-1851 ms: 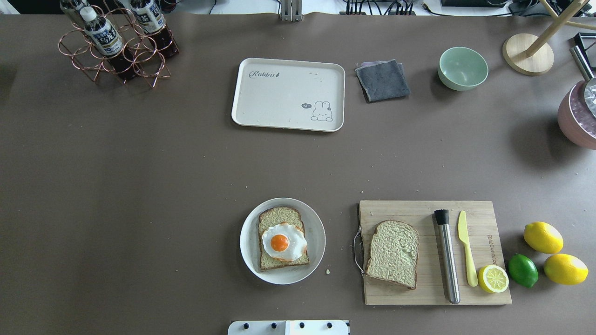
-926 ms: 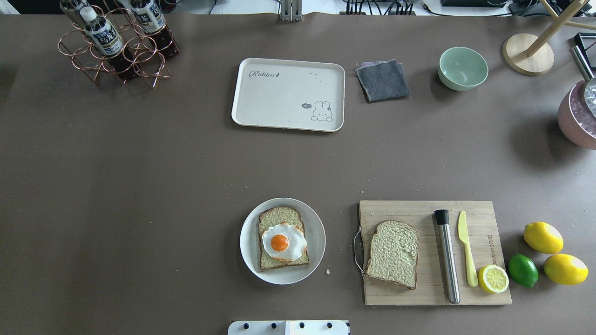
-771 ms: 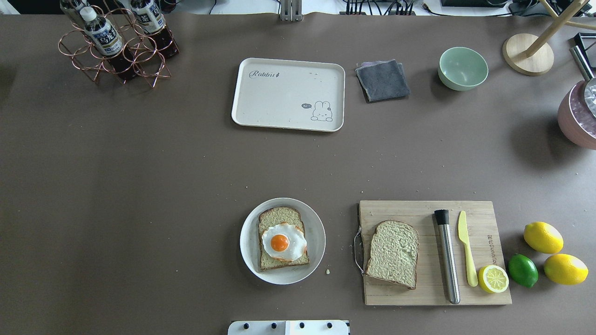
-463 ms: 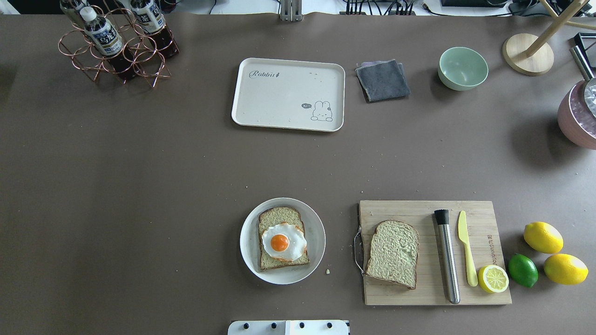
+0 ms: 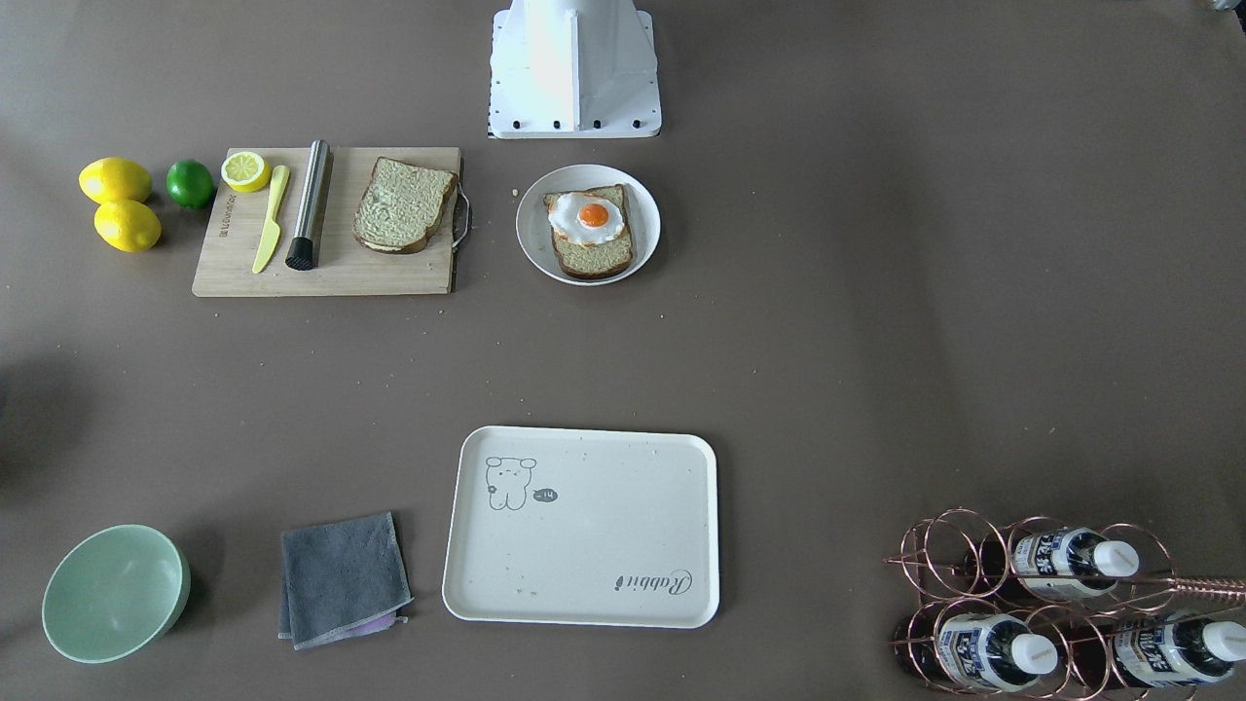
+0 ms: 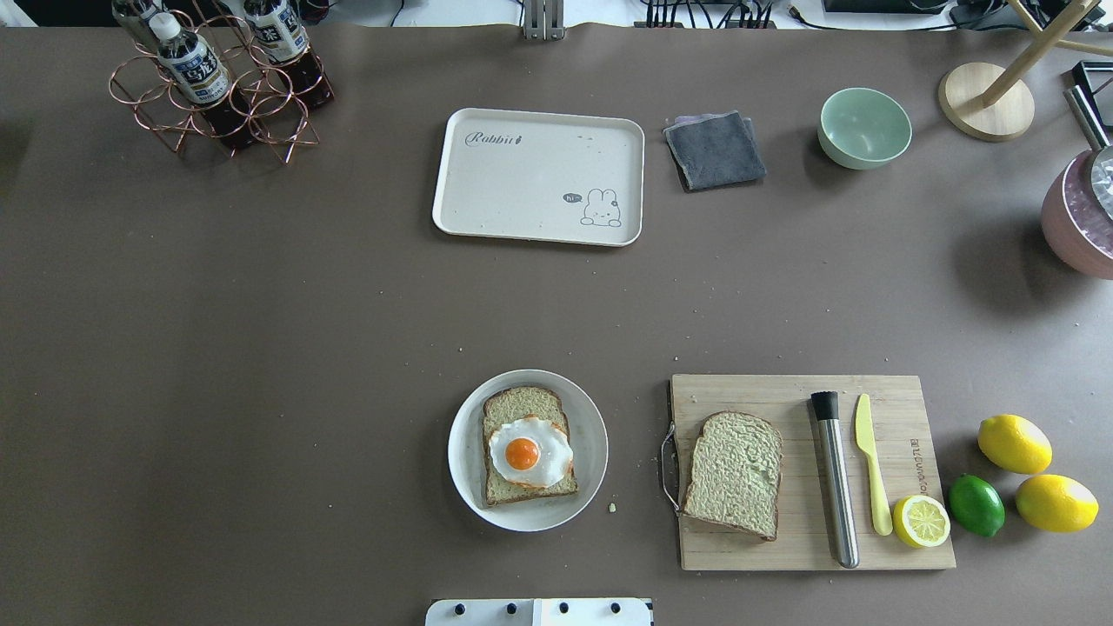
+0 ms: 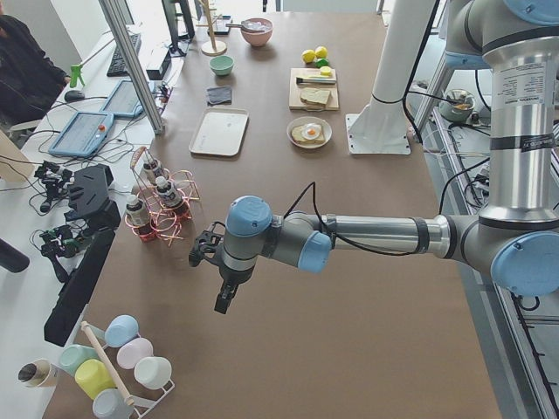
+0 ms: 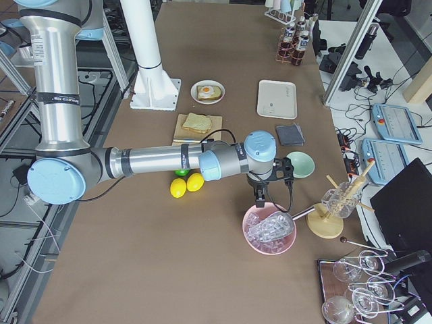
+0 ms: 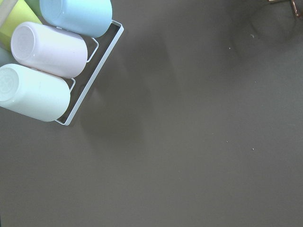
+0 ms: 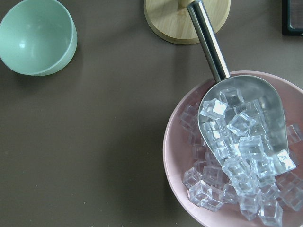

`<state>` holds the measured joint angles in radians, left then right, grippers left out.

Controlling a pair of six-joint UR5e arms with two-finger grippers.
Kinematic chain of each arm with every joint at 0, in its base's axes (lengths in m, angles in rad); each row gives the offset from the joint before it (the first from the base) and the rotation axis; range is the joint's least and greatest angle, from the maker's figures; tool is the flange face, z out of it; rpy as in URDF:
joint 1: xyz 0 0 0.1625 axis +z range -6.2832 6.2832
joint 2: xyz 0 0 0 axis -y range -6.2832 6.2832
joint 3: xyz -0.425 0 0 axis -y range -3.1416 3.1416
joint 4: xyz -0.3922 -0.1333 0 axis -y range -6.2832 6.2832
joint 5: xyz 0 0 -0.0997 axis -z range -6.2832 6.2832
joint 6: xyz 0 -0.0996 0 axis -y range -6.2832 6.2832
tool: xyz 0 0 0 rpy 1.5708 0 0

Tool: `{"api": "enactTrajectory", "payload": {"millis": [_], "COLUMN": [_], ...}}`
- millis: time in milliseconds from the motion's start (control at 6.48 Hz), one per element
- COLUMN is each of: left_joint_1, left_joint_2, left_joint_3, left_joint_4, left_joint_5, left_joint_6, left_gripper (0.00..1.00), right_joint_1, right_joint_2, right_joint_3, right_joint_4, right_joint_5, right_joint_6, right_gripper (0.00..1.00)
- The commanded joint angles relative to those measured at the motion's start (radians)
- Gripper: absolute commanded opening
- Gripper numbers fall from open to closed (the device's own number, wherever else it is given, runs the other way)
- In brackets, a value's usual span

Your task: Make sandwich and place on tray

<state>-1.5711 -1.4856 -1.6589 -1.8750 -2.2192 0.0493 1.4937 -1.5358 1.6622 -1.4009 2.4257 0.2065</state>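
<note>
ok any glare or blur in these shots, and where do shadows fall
Overhead exterior: even, sharp, only a soft shadow beside the pink bowl. Right wrist: bright glints on the metal scoop and ice. Left wrist: a diffuse shadow beside the cups, no glare.

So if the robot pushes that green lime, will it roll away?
Probably: the lime looks round and smooth, lying loose on the flat table. It likely wouldn't go far, though, with a lemon and the cutting board close on either side.
</note>
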Motion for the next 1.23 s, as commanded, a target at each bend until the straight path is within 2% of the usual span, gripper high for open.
{"api": "enactTrajectory", "payload": {"millis": [0, 463, 1080], "left_joint_1": [-0.003, -0.004, -0.004], "left_joint_2": [0.011, 0.056, 0.065], "left_joint_3": [0.008, 0.007, 0.015], "left_joint_4": [-0.001, -0.033, -0.049], "left_joint_5": [-0.002, -0.013, -0.027], "left_joint_6": [0.000, 0.007, 0.003], "left_gripper": [0.98, 0.98, 0.98], "right_joint_1": [-0.027, -0.044, -0.052], "right_joint_2": [0.013, 0.026, 0.036], "right_joint_3": [-0.005, -0.009, -0.013], "right_joint_4": [0.011, 0.011, 0.011], "right_joint_5": [-0.005, -0.008, -0.013], "right_joint_6": [-0.009, -0.010, -0.010], "right_gripper": [1.00, 1.00, 1.00]}}
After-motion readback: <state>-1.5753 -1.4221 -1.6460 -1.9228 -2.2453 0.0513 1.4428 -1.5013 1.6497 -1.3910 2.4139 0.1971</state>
